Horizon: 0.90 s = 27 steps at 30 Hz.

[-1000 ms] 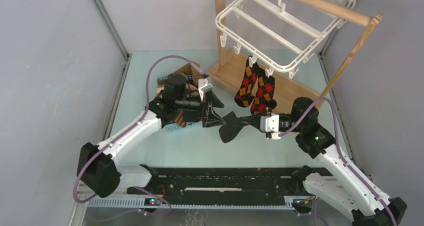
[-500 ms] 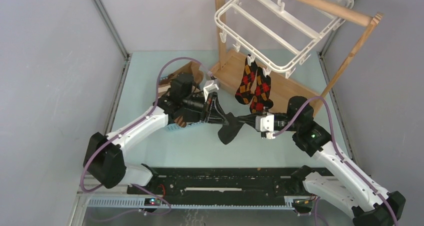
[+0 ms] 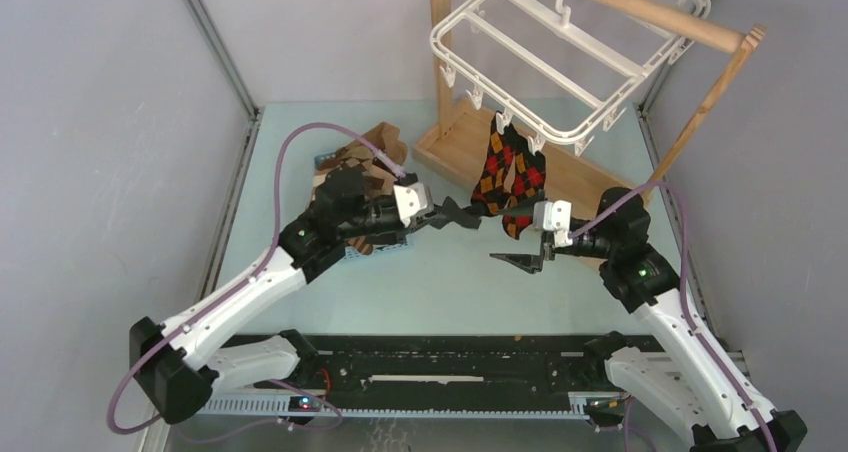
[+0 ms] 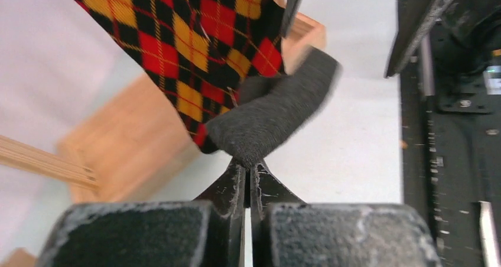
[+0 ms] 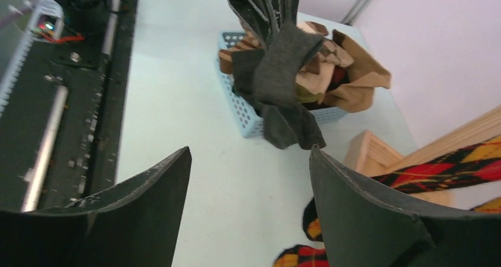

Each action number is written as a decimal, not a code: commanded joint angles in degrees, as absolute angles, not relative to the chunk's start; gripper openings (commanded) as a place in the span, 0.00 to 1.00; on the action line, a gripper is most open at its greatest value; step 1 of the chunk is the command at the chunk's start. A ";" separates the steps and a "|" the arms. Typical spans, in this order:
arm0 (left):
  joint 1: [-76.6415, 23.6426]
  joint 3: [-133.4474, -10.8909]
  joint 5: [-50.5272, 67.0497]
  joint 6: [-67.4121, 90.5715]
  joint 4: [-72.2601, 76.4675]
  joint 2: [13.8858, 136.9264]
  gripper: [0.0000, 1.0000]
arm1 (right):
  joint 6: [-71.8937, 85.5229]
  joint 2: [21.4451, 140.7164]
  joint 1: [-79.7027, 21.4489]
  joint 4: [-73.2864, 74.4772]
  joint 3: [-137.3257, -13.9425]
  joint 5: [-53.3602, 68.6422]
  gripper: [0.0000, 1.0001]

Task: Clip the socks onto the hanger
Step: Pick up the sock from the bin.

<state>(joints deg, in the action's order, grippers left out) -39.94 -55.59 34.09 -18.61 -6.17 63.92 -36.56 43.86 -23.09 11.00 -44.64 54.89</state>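
My left gripper [image 3: 444, 215] is shut on a plain black sock [image 3: 462, 214], pinched by a fold at the tips [image 4: 248, 163]. That sock [image 4: 273, 110] hangs off the table, right beside two argyle socks [image 3: 510, 172] clipped to the white hanger [image 3: 540, 67]. In the left wrist view an argyle sock [image 4: 195, 36] fills the upper left. My right gripper [image 3: 512, 238] stands open and empty, a short way right of the black sock [image 5: 282, 78]. Its fingers [image 5: 147, 190] frame bare table.
A blue basket [image 5: 245, 116] with brown socks [image 5: 345, 72] sits under my left arm, left of the wooden stand's base [image 3: 470, 147]. The stand's round rail [image 3: 650, 12] carries the hanger at the back right. The arms' black base rail [image 3: 450, 357] runs along the near edge.
My left gripper closed on the black sock and lifted it toward the argyle socks. My right gripper let go of that sock, opened and drew back to the right.
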 commanded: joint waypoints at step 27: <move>-47.85 -56.02 20.62 -27.13 5.92 61.98 0.00 | -1.55 48.76 -33.53 -3.10 -48.60 37.40 0.62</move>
